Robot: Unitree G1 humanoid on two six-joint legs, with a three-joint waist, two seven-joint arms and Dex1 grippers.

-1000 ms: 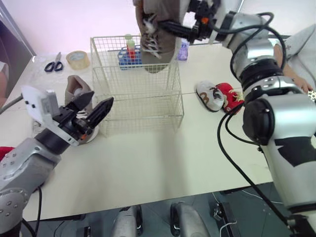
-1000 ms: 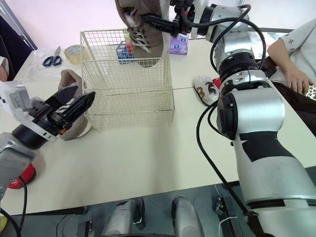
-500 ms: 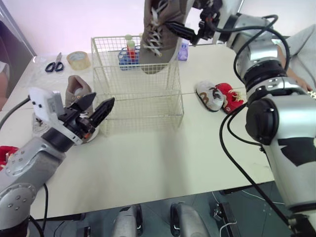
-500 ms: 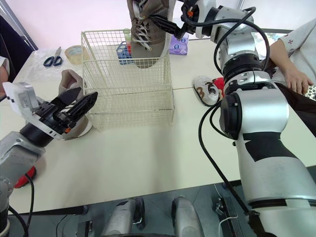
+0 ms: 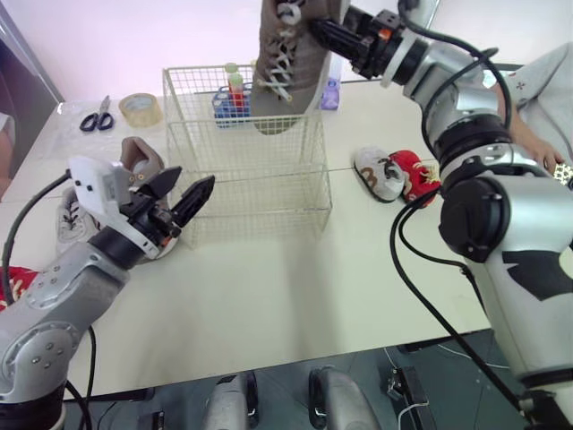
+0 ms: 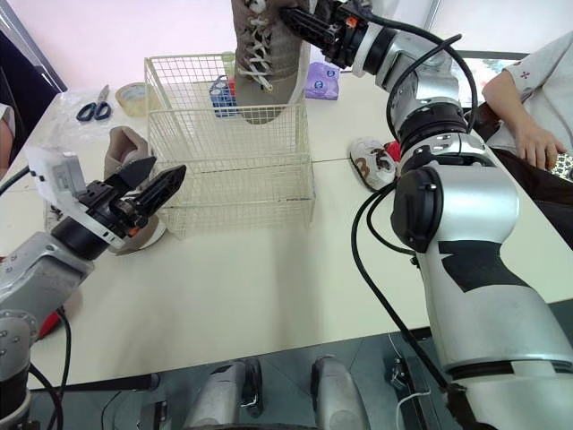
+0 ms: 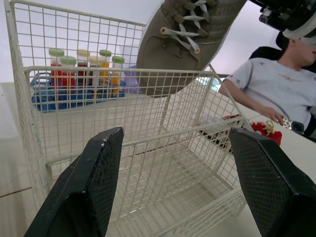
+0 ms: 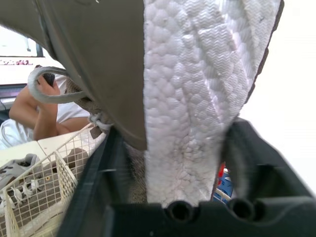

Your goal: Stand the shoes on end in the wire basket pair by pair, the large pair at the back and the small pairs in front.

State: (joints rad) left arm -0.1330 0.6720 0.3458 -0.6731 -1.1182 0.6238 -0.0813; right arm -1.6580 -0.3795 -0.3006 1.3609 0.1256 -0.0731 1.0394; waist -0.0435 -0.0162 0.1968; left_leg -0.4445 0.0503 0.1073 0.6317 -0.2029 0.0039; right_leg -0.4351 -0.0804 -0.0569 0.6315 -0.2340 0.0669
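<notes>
Cream worktop (image 5: 286, 296) carries the wire basket (image 5: 260, 193) toward its far edge. My right hand (image 5: 327, 34) clamps the large brown shoe (image 5: 286, 54) toe-down over the basket's back; my left hand (image 5: 186, 184) gapes empty beside the basket.

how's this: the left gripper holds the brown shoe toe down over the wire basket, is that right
No: the right gripper holds the brown shoe toe down over the wire basket, as the right eye view shows. The left gripper is open and empty.
</notes>
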